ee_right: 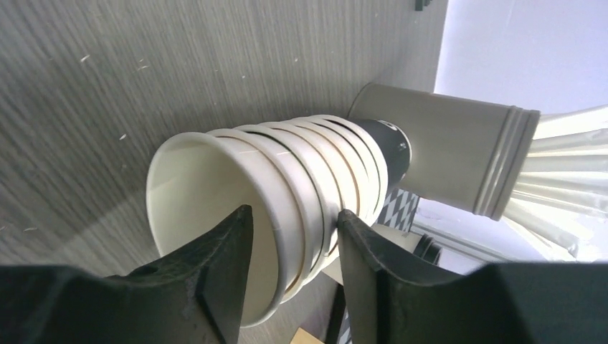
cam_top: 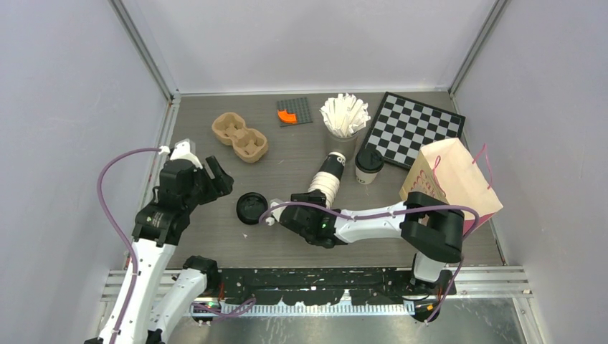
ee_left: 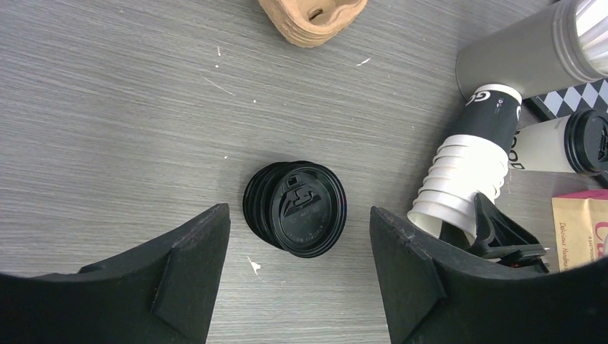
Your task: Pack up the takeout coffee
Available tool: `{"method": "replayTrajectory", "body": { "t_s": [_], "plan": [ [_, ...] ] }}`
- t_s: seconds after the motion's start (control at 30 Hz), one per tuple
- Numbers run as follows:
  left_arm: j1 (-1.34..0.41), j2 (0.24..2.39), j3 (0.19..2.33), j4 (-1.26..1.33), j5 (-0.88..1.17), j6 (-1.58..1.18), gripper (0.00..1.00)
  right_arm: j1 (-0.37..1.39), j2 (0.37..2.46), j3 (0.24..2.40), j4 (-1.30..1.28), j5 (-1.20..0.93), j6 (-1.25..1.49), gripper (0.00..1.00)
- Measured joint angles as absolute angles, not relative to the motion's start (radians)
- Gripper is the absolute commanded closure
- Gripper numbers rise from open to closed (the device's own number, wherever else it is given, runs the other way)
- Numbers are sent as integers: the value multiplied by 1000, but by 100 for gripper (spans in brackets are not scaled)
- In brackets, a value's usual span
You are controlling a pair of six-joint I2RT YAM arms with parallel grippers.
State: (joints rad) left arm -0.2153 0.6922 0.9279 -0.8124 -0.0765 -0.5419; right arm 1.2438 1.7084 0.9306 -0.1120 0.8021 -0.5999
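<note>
One small cream-white paper takeout coffee cup with a round black plastic lid (cam_top: 368, 165): upright on the grey wood-grain desk (cam_top: 301, 154), just beside the black-sleeved end of the lying stack of lidless cream paper cups (cam_top: 328, 179), on the right arm's side.
Right pincer (ee_right: 294, 244): half closed about the stack's open end, one finger across the mouth of the outermost cup, the other outside the rims; I cannot tell whether it presses them.
Left pincer (cam_top: 221, 178): wide, holding nothing, poised over the pile of loose round black plastic lids (ee_left: 295, 208).
Lid pile: near the stack's open end, on the left arm's side.
Grey tumbler of white paper sticks (cam_top: 344, 118): just beyond the stack's sleeved end.
Brown moulded-pulp cup carrier (cam_top: 240, 136): well apart from the stack, far and to the left.
Tan paper bag with pink handles (cam_top: 452, 183): past the lidded cup from the stack.
</note>
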Motion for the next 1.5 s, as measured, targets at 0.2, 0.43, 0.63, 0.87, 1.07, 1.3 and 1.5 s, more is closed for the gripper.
{"method": "replayTrajectory", "body": {
  "t_s": [0.2,0.43,0.63,0.87,1.07,1.3,1.5],
  "plan": [
    [-215,702,921,-812,-76,-541,28,1245,1734,932,-23,864,-643,64],
    [-215,712,927,-814,-61,-543,27,1243,1748,982,-28,876,-596,68],
    [-215,718,959,-815,-60,-543,27,1235,1705,1069,-114,789,-450,71],
    [-215,721,962,-829,-60,-550,27,1081,1600,1230,-237,533,-197,72],
    [-215,708,962,-829,-59,-567,27,896,1594,1335,-314,333,-8,72],
    [-215,708,960,-828,-55,-573,28,729,1717,1503,-400,179,149,69],
    [-215,709,944,-828,-40,-576,28,642,1856,1641,-459,105,207,63]
  ]
}}
